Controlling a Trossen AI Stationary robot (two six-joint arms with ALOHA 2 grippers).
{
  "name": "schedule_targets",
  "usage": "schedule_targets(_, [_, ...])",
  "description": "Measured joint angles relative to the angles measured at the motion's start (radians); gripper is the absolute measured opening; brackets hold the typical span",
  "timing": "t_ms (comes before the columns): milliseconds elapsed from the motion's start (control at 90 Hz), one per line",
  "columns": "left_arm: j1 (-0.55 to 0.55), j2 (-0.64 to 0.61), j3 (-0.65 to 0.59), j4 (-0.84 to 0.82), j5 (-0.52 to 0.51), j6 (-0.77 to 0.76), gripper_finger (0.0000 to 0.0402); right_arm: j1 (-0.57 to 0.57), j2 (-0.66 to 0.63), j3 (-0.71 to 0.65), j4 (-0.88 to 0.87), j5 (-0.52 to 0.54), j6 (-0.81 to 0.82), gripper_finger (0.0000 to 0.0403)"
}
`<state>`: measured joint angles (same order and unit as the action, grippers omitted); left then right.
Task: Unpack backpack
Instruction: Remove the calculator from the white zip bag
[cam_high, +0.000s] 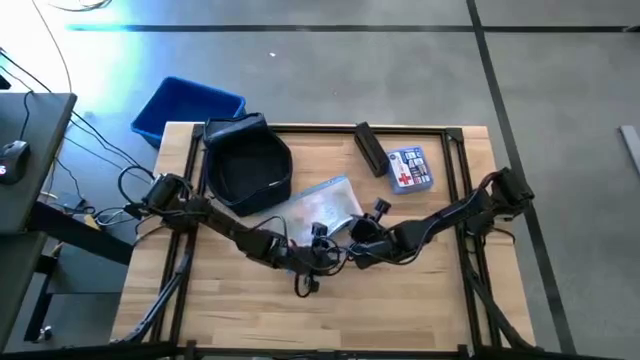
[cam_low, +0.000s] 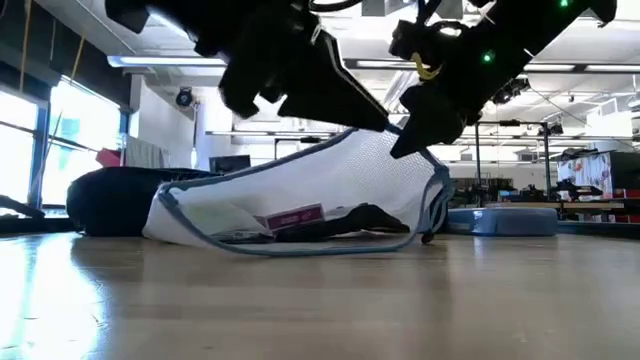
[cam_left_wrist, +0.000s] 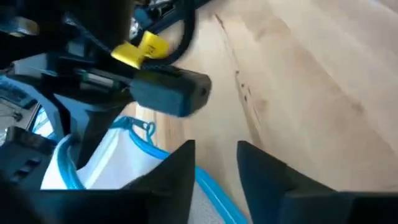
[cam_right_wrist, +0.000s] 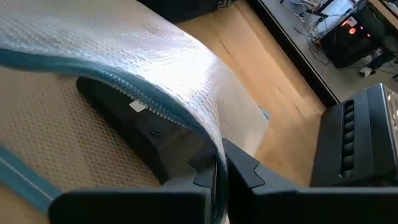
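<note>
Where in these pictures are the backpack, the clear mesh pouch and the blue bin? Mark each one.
backpack (cam_high: 246, 165): high view, on its dark open interior.
clear mesh pouch (cam_low: 370, 180): low view, on its raised pale upper side.
blue bin (cam_high: 185, 105): high view, on its floor, beyond the table's far left corner.

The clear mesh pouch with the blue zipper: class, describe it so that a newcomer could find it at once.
Start at the wooden table and go to its middle, where both dark arms meet. The flat, see-through mesh pouch with pale blue zipper edging lies there, beside the soft dark navy backpack. The right end effector pinches its upper flap; unlike its neighbours, its contents show through.
</note>
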<state>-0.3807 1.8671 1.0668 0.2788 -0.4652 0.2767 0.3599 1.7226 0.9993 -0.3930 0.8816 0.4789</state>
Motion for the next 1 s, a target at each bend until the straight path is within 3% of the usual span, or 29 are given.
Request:
schedule_targets(122, [0.009,0.0,0.0,0.056,0.015,-0.22,0.0132,0.0,0.0,0.0,0.001,0.0,0.003,0.0])
schedule_targets(300, [0.043,0.0,0.0,0.062,-0.016,-0.279,0.0136,0.0,0.0,0.0,0.004,0.0,0.005,0.0])
schedule_targets(367, [0.038,0.0,0.0,0.026,-0.101,-0.192,0.0136,0.0,0.0,0.0,0.003,0.0,0.007,0.0])
schedule_targets(533, [-0.013,0.0,0.0,-0.1,-0.524,0.05,0.0136,0.0,0.001,0.0,0.002,-0.002,0.003,0.0])
schedule_targets(589, [-0.02,0.0,0.001,-0.092,-0.542,0.047,0.0136,0.0,0.001,0.0,0.003,-0.002,0.001,0.0])
schedule_targets(756, [-0.005,0.015,0.002,-0.075,-0.43,-0.018,0.0136,0.0,0.001,0.0,0.003,-0.003,0.011,0.0])
schedule_targets(1000, [0.022,0.068,0.002,-0.153,-0.752,-0.002,0.0136,-0.001,0.001,0.0,0.0,-0.025,0.01,0.0])
